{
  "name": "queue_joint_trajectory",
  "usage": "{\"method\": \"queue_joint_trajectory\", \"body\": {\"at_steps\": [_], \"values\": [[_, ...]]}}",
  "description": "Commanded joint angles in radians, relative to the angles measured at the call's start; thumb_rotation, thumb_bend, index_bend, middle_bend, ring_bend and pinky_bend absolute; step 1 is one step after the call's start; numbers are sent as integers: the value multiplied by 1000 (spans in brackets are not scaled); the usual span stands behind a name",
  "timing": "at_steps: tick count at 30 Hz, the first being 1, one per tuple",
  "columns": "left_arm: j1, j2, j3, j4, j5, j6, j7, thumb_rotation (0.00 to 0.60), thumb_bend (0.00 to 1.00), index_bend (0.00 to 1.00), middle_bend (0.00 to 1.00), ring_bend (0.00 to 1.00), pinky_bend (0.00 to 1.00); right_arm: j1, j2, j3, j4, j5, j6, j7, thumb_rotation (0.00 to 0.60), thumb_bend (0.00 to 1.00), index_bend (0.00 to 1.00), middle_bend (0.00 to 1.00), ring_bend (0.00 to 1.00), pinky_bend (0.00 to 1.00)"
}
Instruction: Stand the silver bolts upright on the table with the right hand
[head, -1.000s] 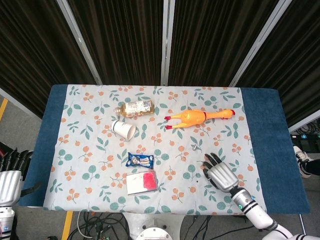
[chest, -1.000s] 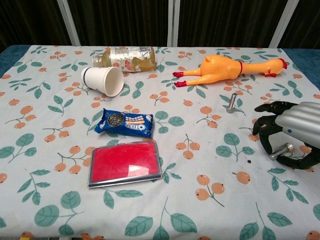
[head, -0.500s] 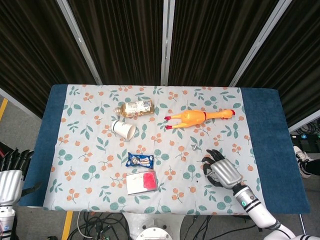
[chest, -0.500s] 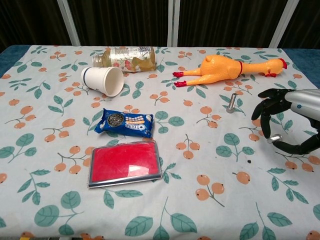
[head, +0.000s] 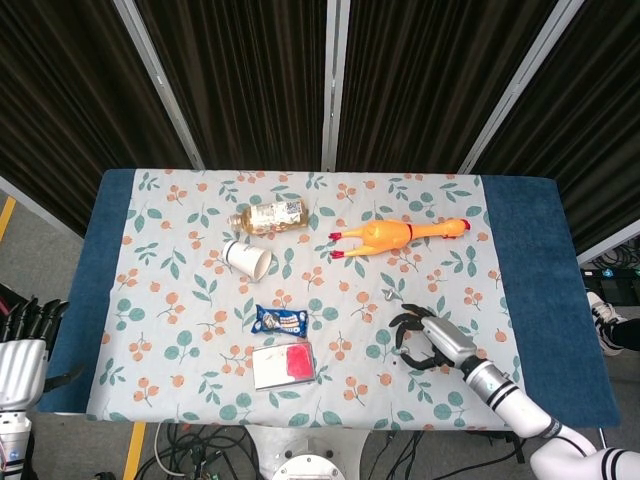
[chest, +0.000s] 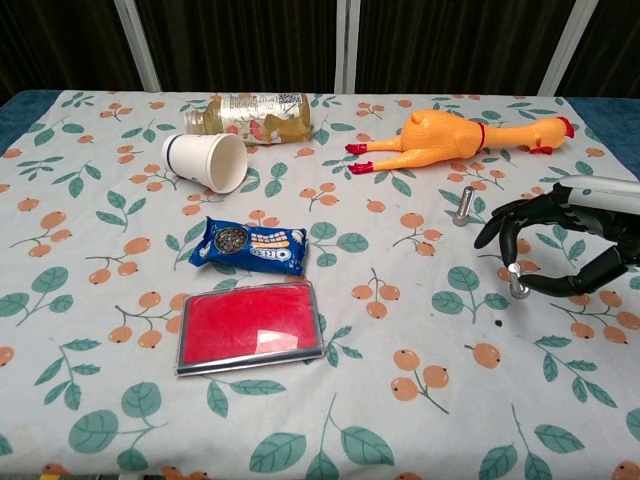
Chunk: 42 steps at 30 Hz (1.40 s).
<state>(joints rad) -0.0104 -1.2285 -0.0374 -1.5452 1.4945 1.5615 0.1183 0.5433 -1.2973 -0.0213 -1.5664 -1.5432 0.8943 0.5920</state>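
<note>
One silver bolt (chest: 462, 205) stands upright on the floral cloth just below the rubber chicken; the head view shows this bolt (head: 388, 294) too. A second silver bolt (chest: 515, 281) is pinched between the thumb and fingers of my right hand (chest: 560, 243), nearly upright, its lower end above the cloth. In the head view my right hand (head: 428, 340) sits at the table's front right, and the bolt it holds is hidden there. My left hand (head: 22, 345) hangs off the table's left edge with its fingers apart and nothing in them.
A lying bottle (chest: 255, 115), a tipped paper cup (chest: 205, 160) and a yellow rubber chicken (chest: 450, 138) lie along the back. An Oreo pack (chest: 250, 246) and a red flat case (chest: 250, 326) lie left of centre. The blue table edge (head: 545, 300) lies to the right.
My right hand has shifted left and rotated, turning the held bolt from lying sideways to nearly upright and lifting it. The left hand has not moved.
</note>
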Motion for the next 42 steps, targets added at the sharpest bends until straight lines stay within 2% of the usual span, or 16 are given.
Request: {"method": "queue_joint_trajectory", "body": {"at_steps": [1, 6, 11, 26, 35, 39, 42], "values": [[0, 0, 0, -1, 1, 0, 2, 600, 0, 136, 117, 0, 0, 22, -13, -12, 38, -31, -16, 46, 600, 349, 545, 250, 14, 49], [0, 1, 0, -4, 0, -1, 4, 600, 0, 136, 117, 0, 0, 31, -32, -23, 68, -51, -8, 99, 600, 349, 526, 249, 14, 1], [0, 2, 1, -5, -1, 0, 3, 600, 0, 136, 117, 0, 0, 30, -45, -37, 99, -71, 15, 123, 600, 349, 513, 247, 14, 0], [-2, 2, 0, -5, -1, -3, 6, 600, 0, 136, 117, 0, 0, 16, -61, -76, 146, -110, 80, 105, 600, 356, 422, 236, 2, 0], [-5, 3, -2, -5, -1, -5, 6, 600, 0, 136, 117, 0, 0, -15, -34, -96, 118, -134, 155, 43, 600, 363, 361, 232, 1, 0], [-8, 7, -4, -8, 2, -5, 7, 600, 0, 136, 117, 0, 0, -50, 4, -96, 83, -161, 249, -24, 600, 364, 310, 223, 0, 0], [-11, 7, -7, -10, 3, -6, 9, 600, 0, 136, 117, 0, 0, -101, 39, -82, 54, -163, 350, -144, 600, 366, 297, 223, 0, 0]]}}
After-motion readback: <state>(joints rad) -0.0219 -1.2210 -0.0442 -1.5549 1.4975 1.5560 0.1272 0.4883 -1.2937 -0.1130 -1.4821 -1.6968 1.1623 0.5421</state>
